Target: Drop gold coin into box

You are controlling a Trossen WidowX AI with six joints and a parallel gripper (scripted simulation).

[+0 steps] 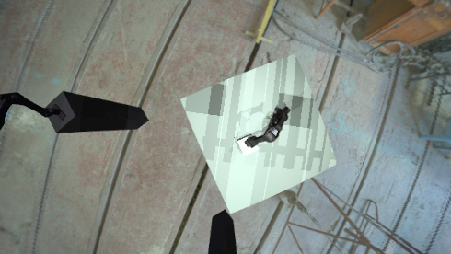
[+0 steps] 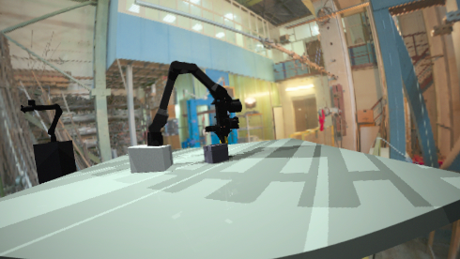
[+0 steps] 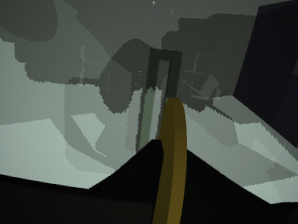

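My gripper (image 2: 224, 136) (image 3: 162, 150) is shut on the gold coin (image 3: 175, 120). The coin stands on edge between the dark fingers in the wrist view, its far end reaching past the fingertips. A bit of it shows yellow below the gripper in the exterior view. The dark-green holder (image 3: 175, 75) lies on the table beyond the coin in the wrist view, below the gripper; the coin is raised out of it. The closed grey box (image 2: 216, 154) (image 3: 272, 55) stands close by, at the upper right in the wrist view. Its slot cannot be made out.
The arm's base stands on a pale block (image 2: 151, 159) (image 1: 246, 146) on the pale table (image 1: 239, 184) (image 2: 141, 225). Patterned shadows cross the table top. A second dark arm stands on a black pedestal (image 2: 54, 161) (image 1: 101, 112) off the table.
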